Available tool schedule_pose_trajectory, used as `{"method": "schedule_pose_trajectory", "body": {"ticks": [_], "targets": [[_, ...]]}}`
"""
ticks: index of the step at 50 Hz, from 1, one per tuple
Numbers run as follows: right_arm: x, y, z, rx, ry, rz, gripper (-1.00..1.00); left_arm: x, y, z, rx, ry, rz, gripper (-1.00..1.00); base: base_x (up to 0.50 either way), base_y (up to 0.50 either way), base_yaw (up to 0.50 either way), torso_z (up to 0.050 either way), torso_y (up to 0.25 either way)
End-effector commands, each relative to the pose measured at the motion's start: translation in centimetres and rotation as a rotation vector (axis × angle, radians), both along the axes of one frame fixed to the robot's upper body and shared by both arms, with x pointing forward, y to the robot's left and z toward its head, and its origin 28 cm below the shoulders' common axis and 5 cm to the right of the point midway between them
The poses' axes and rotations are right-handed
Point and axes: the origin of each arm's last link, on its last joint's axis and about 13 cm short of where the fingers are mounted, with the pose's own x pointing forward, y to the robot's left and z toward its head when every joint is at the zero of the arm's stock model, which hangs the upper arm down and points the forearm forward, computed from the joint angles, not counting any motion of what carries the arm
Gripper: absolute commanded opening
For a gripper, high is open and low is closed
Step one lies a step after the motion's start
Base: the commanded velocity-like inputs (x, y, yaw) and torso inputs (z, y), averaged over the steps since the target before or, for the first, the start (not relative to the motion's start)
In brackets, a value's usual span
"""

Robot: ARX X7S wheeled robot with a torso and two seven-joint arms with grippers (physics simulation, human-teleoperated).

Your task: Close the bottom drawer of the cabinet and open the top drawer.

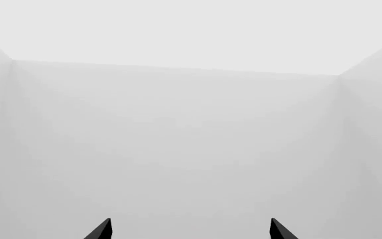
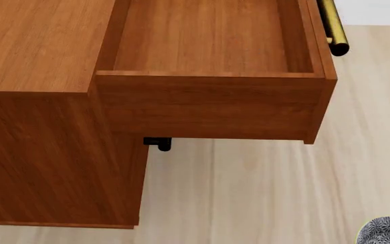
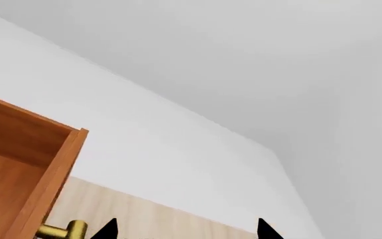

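In the head view the reddish-brown cabinet [image 2: 39,46] fills the left. Its top drawer [image 2: 208,101] stands pulled far out, empty inside, with the brass bar handle [image 2: 333,28] on its front. The bottom drawer is hidden below it. A small black part [image 2: 158,144] pokes out under the drawer; I cannot tell which arm it belongs to. My right gripper [image 3: 185,229] is open, close beside the brass handle end [image 3: 65,230] at the top drawer's corner [image 3: 25,169]. My left gripper [image 1: 191,229] is open, facing bare white walls.
Pale wood floor [image 2: 263,193] lies to the right of the cabinet. A grey patterned bowl [image 2: 388,231] shows at the lower right corner of the head view. White walls [image 3: 244,74] stand behind.
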Motion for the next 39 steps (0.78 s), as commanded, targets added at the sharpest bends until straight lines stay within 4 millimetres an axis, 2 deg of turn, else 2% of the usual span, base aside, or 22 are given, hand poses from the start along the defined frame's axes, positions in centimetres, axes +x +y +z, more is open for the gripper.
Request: {"method": "schedule_pose_trajectory", "body": {"ticks": [1, 10, 21, 39], "targets": [[-1.9, -1.8, -0.7, 0.077, -0.036, -0.046, 1.00, 0.1, -0.2, 0.0, 0.002, 0.000, -0.004, 1.00, 0.00, 0.00, 0.00, 0.000, 0.000], [-3.5, -2.8, -1.3, 0.111, -0.059, -0.070, 1.00, 0.0, -0.2, 0.0, 0.001, -0.002, -0.005, 1.00, 0.00, 0.00, 0.00, 0.000, 0.000], [-6.6, -4.4, -2.5, 0.175, -0.115, -0.098, 1.00, 0.0, -0.2, 0.1, 0.000, -0.001, -0.004, 1.00, 0.00, 0.00, 0.00, 0.000, 0.000], [-12.1, -5.3, -4.4, 0.261, -0.219, -0.125, 1.00, -0.1, -0.3, 0.1, 0.003, 0.000, -0.005, 1.00, 0.00, 0.00, 0.00, 0.000, 0.000]]}}
